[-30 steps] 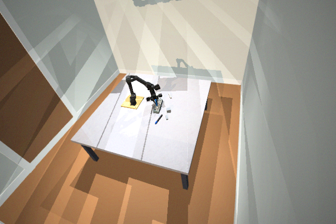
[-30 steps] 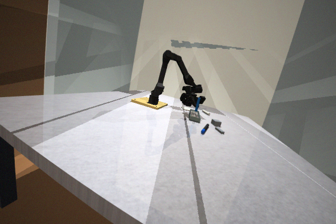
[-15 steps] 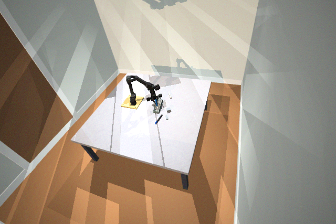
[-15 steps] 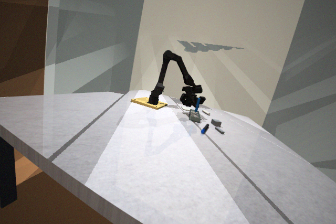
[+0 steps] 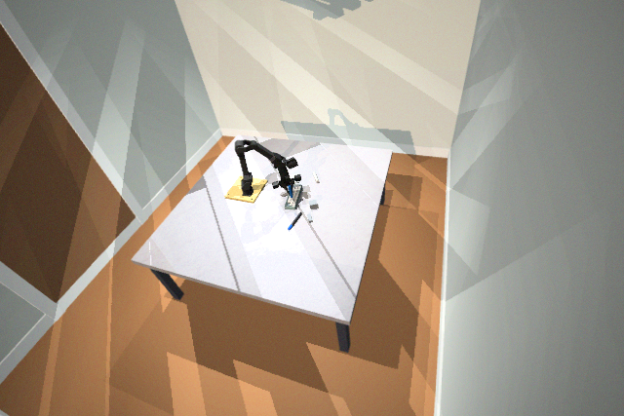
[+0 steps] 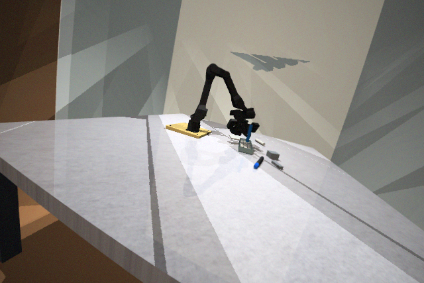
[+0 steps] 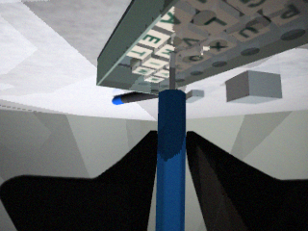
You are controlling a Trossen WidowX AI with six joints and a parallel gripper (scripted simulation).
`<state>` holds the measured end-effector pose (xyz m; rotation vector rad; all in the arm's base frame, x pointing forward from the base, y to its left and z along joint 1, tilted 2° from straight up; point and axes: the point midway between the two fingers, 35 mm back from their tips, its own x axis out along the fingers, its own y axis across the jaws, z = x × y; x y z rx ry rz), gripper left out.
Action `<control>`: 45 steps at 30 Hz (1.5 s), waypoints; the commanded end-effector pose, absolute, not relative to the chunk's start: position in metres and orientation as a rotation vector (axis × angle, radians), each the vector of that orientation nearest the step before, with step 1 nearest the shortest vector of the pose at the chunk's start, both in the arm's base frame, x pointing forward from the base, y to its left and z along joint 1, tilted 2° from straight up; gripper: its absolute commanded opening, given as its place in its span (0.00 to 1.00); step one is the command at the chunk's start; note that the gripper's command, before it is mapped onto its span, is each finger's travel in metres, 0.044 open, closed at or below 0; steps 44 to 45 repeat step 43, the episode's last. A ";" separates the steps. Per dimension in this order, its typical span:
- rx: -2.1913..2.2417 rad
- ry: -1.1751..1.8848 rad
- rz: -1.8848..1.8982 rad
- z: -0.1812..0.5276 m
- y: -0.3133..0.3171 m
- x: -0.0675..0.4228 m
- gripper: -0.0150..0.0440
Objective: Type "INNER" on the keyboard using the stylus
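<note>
My gripper (image 7: 171, 137) (image 6: 244, 128) (image 5: 289, 185) is shut on the blue stylus (image 7: 171, 144) (image 6: 249, 132), which it holds nearly upright. The small grey-green keyboard (image 7: 144, 38) (image 6: 246, 146) (image 5: 293, 199) lies on the white table (image 5: 201, 250) (image 6: 103, 170) right under the gripper. In the wrist view the stylus's thin grey tip (image 7: 171, 72) rests on a key near the keyboard's edge. I cannot read which key it is. The black fingers flank the stylus shaft on both sides.
A blue-tipped black pen (image 5: 294, 220) (image 6: 258, 162) (image 7: 132, 99) lies just past the keyboard. A grey block (image 5: 313, 204) (image 6: 272, 154) (image 7: 253, 86), a flat grey piece (image 6: 277, 164) and a small white stick (image 5: 315, 176) (image 6: 260, 142) lie nearby. The arm stands on a yellow base plate (image 5: 254, 195) (image 6: 177, 126).
</note>
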<state>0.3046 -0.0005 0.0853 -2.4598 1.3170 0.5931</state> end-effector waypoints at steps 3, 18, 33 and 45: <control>-2.461 1.321 0.606 0.082 -0.001 0.303 0.39; -2.461 1.321 0.606 0.080 -0.001 0.303 0.39; -2.461 1.320 0.605 0.110 -0.001 0.302 0.39; -2.461 1.320 0.605 0.120 -0.002 0.301 0.39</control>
